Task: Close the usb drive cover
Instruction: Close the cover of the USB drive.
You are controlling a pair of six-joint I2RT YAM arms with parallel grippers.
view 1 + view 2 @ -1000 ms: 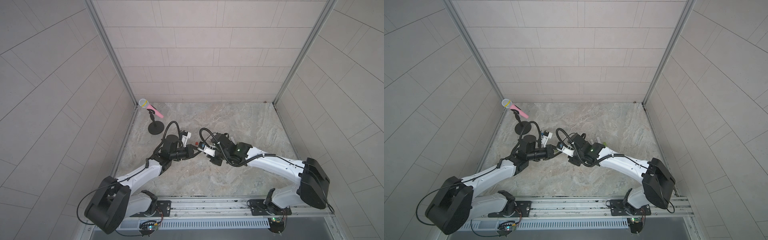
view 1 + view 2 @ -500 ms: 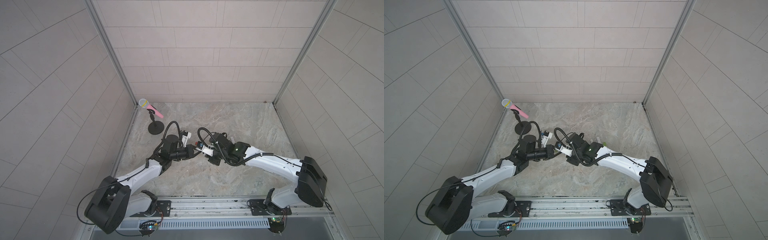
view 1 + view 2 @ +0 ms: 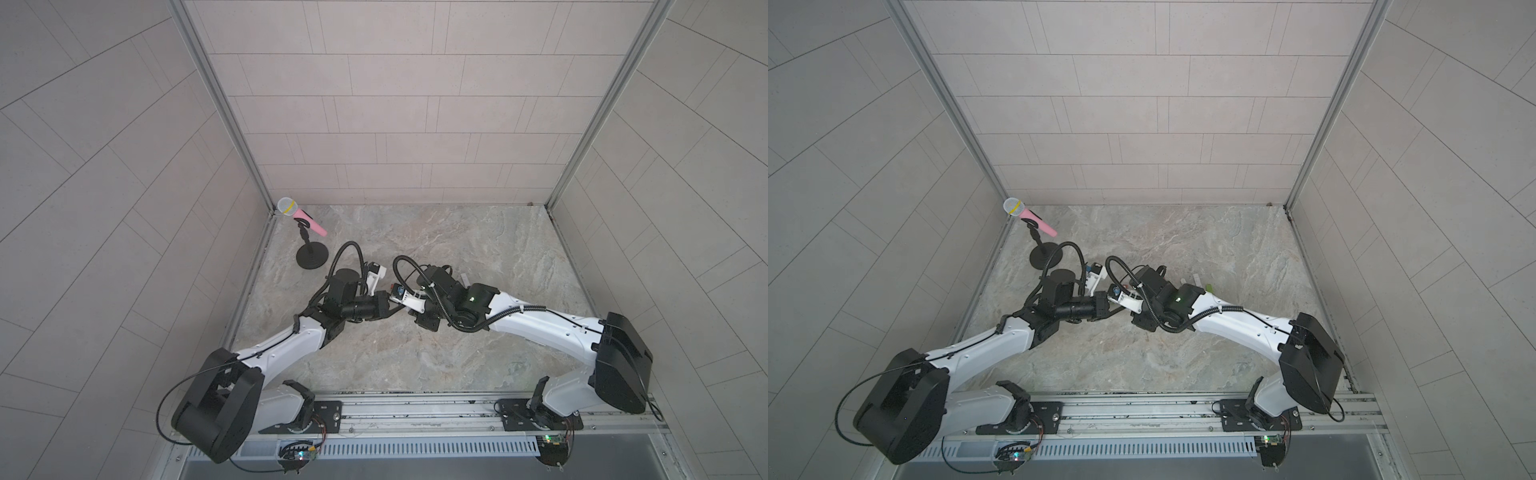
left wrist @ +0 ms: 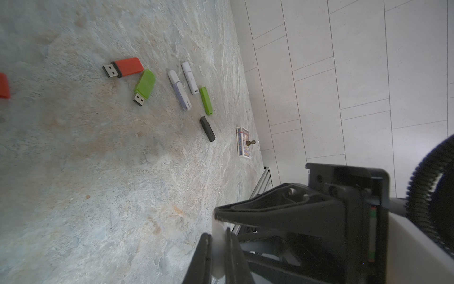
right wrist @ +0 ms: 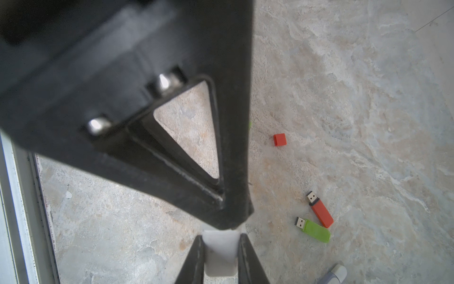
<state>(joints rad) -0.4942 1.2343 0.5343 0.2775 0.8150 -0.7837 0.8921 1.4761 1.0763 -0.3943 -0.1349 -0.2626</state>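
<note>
Both arms, the left arm (image 3: 291, 345) and the right arm (image 3: 540, 328), reach in over the stone-patterned table (image 3: 478, 249). They meet tip to tip a little left of its middle, raised off the surface.

The left claw (image 4: 217, 235) is clenched on a white usb drive (image 4: 218, 248). Its two black fingers (image 4: 204, 255) press flat against the sides of the pale piece, and no gap shows. The right claw (image 5: 221, 237) is clamped just as tightly on the drive's opposite end, fingers (image 5: 194, 260) hard against it on both sides.

In each wrist view the other claw's pointed tip touches the white piece right where it leaves the near fingers, so almost none of the drive is bare between the two claws. Where the body ends and the cover begins cannot be made out, nor whether the cover is fully seated. In both top views the drive is hidden between the claw tips.

Other things lie on the table, apart from the claws:
- A red drive (image 4: 124, 67) and a green drive (image 4: 145, 86) sit just beside each other, both with bare metal plugs.
- A loose red cap (image 5: 280, 139) sits apart from them.
- Farther off are two pale capped sticks (image 4: 179, 89), a slim green stick (image 4: 205, 100) and a black stick (image 4: 207, 128).
- A pink microphone (image 3: 301, 214) on a stand is at the far left corner.
</note>
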